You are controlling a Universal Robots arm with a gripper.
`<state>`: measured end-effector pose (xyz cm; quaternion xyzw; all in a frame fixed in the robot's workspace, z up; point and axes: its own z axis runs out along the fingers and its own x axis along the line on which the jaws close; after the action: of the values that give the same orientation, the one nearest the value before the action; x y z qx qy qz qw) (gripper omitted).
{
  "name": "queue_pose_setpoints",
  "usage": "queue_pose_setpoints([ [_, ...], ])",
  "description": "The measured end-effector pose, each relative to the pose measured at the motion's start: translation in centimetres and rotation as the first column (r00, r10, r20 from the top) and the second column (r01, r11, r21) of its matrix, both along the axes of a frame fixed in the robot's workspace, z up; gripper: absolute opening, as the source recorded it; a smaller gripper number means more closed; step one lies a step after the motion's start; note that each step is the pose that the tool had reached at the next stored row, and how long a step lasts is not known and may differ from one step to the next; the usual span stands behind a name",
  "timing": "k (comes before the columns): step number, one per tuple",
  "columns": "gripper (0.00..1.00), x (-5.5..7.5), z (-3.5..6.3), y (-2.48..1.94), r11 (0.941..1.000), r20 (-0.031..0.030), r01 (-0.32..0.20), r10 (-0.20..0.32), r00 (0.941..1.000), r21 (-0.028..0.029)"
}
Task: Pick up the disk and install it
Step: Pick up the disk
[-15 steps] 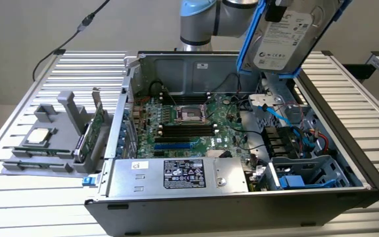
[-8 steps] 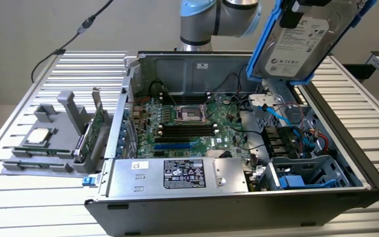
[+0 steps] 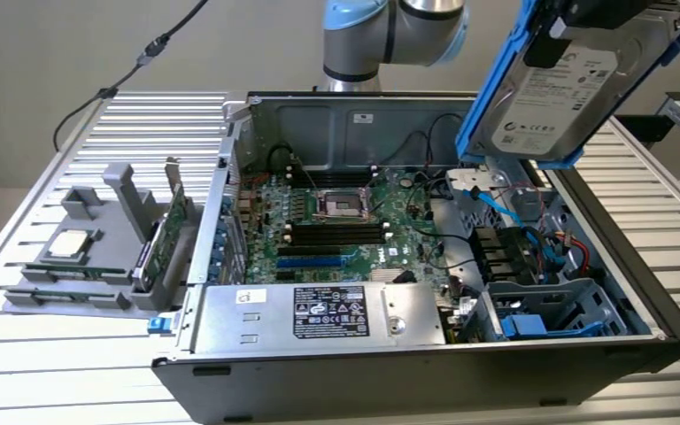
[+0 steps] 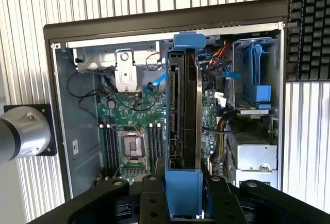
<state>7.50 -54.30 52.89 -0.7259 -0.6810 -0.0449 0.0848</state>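
The gripper (image 4: 183, 185) is closed partway on the blue frame of the disk (image 3: 565, 84), pinching it from both sides, though the contact points seem partly hidden. The disk hangs tilted in the air above the open computer case (image 3: 435, 390), toward the exterior view's right, well clear of the motherboard (image 3: 328, 221).

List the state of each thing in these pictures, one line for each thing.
disk, lifted, held tilted above the open case
gripper, shut on the disk
computer case, lying on its side, open
CPU chip, lying flat on the gray holder, outside the case
circuit card, standing on edge in the gray holder
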Motion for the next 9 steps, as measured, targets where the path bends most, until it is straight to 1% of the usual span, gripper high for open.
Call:
queue_pose_setpoints([
  [9,0.33,0.8,0.0,-2.92,1.0,0.0001,0.0,0.0,1.0,0.0],
])
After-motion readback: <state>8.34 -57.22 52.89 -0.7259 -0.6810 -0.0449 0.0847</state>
